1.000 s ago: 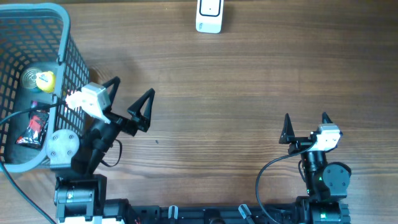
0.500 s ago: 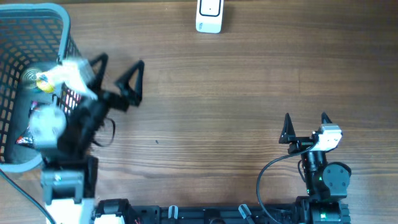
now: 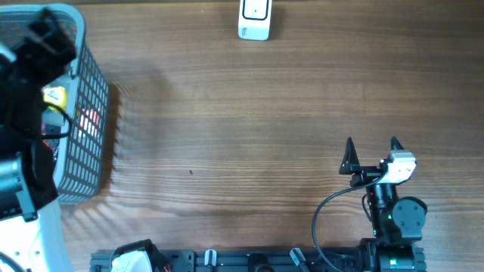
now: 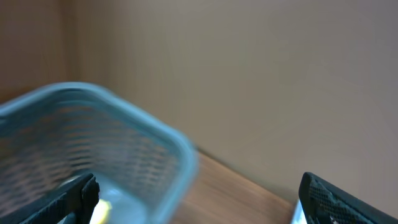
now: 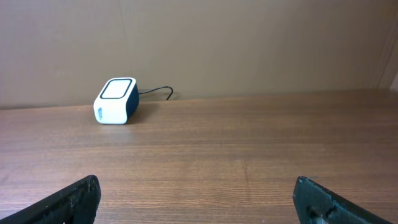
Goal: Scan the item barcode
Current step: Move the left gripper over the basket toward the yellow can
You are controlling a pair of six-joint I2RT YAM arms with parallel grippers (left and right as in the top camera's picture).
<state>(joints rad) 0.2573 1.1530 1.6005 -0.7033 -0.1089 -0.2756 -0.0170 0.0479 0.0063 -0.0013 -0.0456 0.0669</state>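
Over the basket (image 3: 91, 143) we see the left pincer (image 4: 199, 186) hanging spread on its raised arm, the yellow item (image 3: 53, 96) lying inside. The right arm sits folded, right pincer (image 3: 371, 143) spread, facing the scanner (image 3: 255, 19).

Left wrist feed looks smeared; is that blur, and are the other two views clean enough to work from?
Left wrist: yes, the basket rim and mesh are smeared, only the pincer tips crisp. Overhead: table and scanner sharp and evenly lit, but the left arm is a blur over the basket. Right wrist: crisp, scanner clear, no glare.
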